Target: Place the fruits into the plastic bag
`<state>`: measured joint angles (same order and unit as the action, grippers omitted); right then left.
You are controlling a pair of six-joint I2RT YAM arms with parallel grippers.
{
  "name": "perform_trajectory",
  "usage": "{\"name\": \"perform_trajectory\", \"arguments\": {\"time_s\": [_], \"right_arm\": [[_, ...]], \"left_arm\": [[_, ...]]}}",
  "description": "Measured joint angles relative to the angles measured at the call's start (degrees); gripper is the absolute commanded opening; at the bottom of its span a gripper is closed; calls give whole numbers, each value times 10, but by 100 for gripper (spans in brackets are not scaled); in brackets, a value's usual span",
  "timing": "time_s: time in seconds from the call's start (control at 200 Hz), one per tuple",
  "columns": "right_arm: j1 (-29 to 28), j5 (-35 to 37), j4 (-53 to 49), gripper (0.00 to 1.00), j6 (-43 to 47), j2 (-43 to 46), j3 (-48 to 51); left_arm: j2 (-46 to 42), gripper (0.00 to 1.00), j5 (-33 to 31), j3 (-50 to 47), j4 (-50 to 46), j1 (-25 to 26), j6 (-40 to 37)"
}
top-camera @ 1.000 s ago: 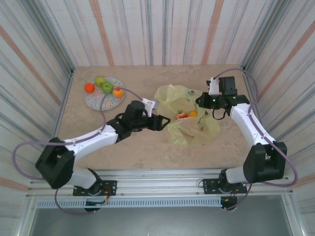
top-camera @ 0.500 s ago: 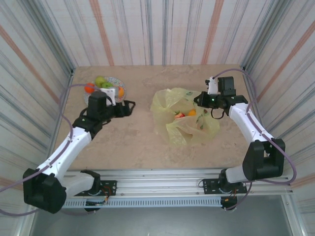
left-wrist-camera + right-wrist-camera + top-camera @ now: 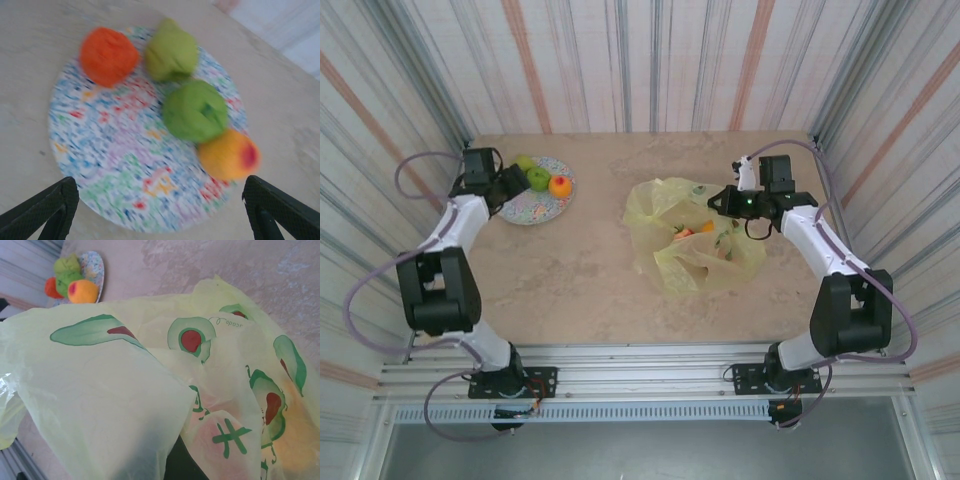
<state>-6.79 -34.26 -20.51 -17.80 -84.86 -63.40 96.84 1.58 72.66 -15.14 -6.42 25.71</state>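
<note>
Marble tabletop (image 3: 600, 270): left gripper (image 3: 157, 200) hovers, jaws apart, over four fruits (image 3: 194, 110) on the speckled plate (image 3: 100, 165) at ten o'clock, ready to pick. Right gripper (image 3: 720, 203) pinches the plastic bag (image 3: 705, 265) at three o'clock, likely propping its mouth open.

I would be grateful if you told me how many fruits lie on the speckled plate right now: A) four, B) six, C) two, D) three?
A: the left wrist view shows four on the plate, namely an orange fruit, a pale green fruit, a darker green fruit and a peach-like fruit.
</note>
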Motion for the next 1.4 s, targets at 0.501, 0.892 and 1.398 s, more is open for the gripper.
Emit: {"name": "perform_trajectory", "arguments": {"time_s": [0.501,0.892,1.398], "right_arm": [[12,-16,13,0,0,-28,0],[12,-16,12,0,0,-42,0],[12,-16,12,0,0,-50,0]], "left_arm": [[238,88,-42,268,-90,-37,-41],[325,84,-42,334,-121,-41,-54],[358,77,-42,367,-126,-41,-65]]}}
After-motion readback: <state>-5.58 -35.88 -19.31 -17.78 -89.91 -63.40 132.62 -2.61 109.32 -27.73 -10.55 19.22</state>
